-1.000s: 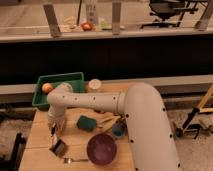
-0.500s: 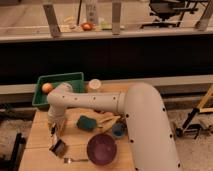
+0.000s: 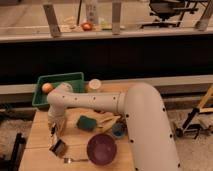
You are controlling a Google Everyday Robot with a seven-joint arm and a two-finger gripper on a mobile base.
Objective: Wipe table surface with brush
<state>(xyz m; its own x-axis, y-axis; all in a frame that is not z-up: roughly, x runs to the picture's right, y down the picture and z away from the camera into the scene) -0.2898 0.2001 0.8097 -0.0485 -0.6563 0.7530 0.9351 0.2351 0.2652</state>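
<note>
The light tan wooden table surface [image 3: 40,142] fills the lower left of the camera view. The small dark brush [image 3: 58,147] with a greyish face lies on it near the front left, beside the purple bowl [image 3: 101,148]. My white arm reaches in from the right and bends down at the table's left side. My gripper [image 3: 54,127] points down just above and behind the brush, apart from it.
A green bin [image 3: 59,89] with an orange fruit [image 3: 47,88] stands at the table's back left. A teal sponge-like block [image 3: 86,122], a white cup [image 3: 94,85], a small blue item [image 3: 118,130] and a metal spoon [image 3: 75,160] also lie on the table. A dark counter runs behind.
</note>
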